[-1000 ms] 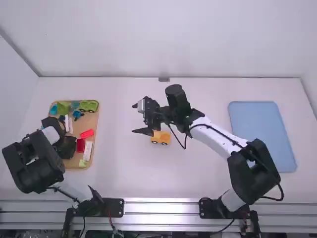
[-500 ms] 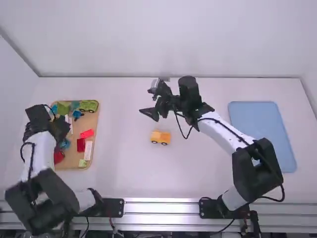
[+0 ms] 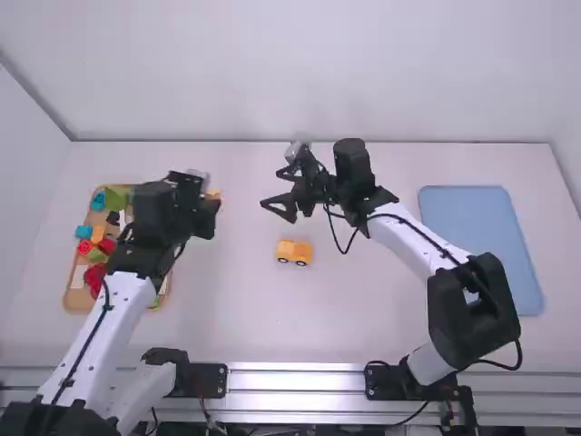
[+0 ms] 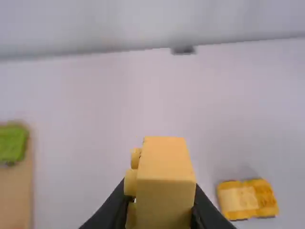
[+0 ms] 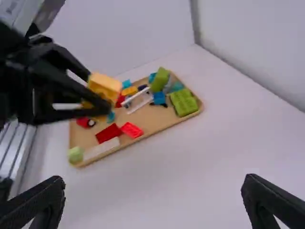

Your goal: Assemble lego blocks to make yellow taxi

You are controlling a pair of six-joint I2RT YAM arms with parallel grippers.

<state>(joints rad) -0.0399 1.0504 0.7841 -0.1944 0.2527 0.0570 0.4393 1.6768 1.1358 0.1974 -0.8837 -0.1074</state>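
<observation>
White table point(image 3: 363, 318): one, carrying two trays, one along each side
Blue tray: one, a flat blue rectangular tray point(image 3: 481, 250) by the table's right edge, nothing on it hidden
Wooden tray: one, a tan rounded-corner tray point(image 3: 73, 295) by the table's left edge, partly covered by an arm, so its full block count can't be told
Tray's near right corner: one pale green plastic block point(image 5: 76, 155), then one long white plastic block point(image 5: 101, 148) beside it
Red on that right side: two, a dark red plastic block point(image 5: 108, 133) and a bright red plastic block point(image 5: 131, 130), side by side
Tray's left edge: two blue blocks, the nearer one a blue plastic block point(image 3: 83, 232) just beside one orange plastic block point(image 3: 97, 234)
Tray's far right corner: one studded green plastic block point(image 5: 184, 102)
Taxi body: one yellow plastic block on black wheels point(image 3: 294, 252), upright near the middle of the table, two wheels visible
Left gripper point(image 3: 211, 194): fingers closed on one yellow-orange plastic block point(image 4: 164, 186), three studs visible along its side, held above the table between the wooden tray and the taxi body, apart from both
Right gripper point(image 3: 272, 189): one, fingers spread wide with nothing between them, farther toward the table's far edge than the taxi body
</observation>
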